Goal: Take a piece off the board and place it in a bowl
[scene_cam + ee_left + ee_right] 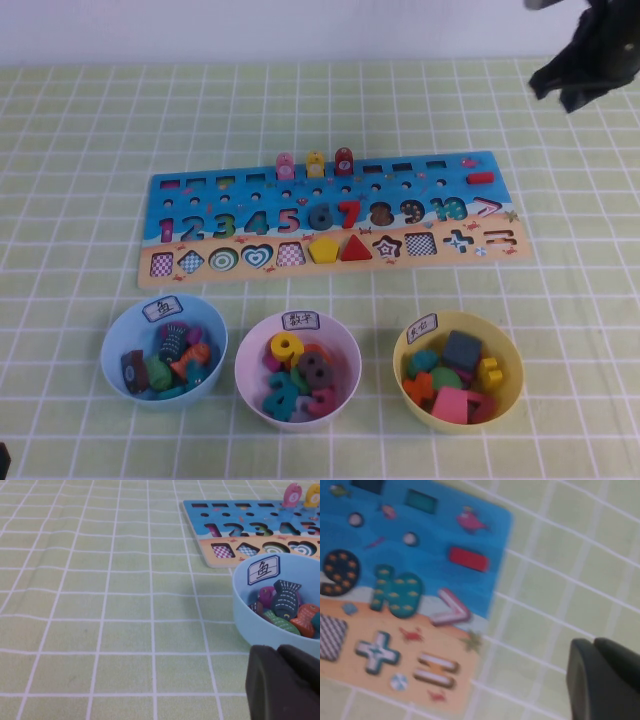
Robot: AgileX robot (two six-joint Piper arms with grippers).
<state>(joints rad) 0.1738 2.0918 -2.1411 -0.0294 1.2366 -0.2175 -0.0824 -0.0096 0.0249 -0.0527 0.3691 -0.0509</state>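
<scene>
Nearest the robot stand three bowls in a row — a light blue bowl [165, 345], a pink-white bowl [297, 368] and the yellow bowl [458, 370], each holding coloured pieces. The left gripper [285, 682] sits low beside the light blue bowl; it is shut and empty. Beyond lies the board [335, 215], the red piece [480, 178] seated near its far right corner. The right gripper [590, 55] hangs past that corner — it is shut and empty too.

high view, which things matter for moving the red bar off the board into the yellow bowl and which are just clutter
In play: red bar, board, yellow bowl, right end effector raised above the far right corner.

Just there: light blue bowl, pink-white bowl, left end effector near the blue bowl.
</scene>
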